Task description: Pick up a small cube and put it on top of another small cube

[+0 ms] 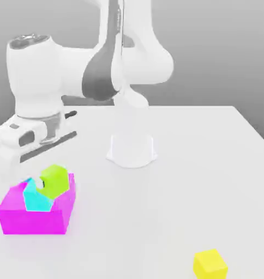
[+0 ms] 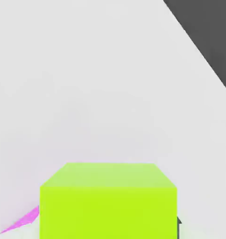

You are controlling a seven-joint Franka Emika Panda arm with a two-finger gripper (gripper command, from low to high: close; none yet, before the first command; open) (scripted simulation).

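The small lime yellow-green cube (image 1: 57, 179) is at the exterior view's left, just under the white hand. It looms large and close in the hand view (image 2: 108, 200). My gripper (image 1: 42, 182) is shut on this cube. The light cyan cube (image 1: 36, 199) sits right beside it, touching or nearly touching its lower left side. Both show against the top of the large magenta block (image 1: 33, 218); whether the lime cube rests on anything I cannot tell.
A pure yellow cube (image 1: 210, 264) lies near the front edge at the exterior view's right. The arm's round white base (image 1: 131, 150) stands mid-table. A sliver of the magenta block (image 2: 21, 221) shows beside the lime cube, and the table edge (image 2: 199, 51) runs behind.
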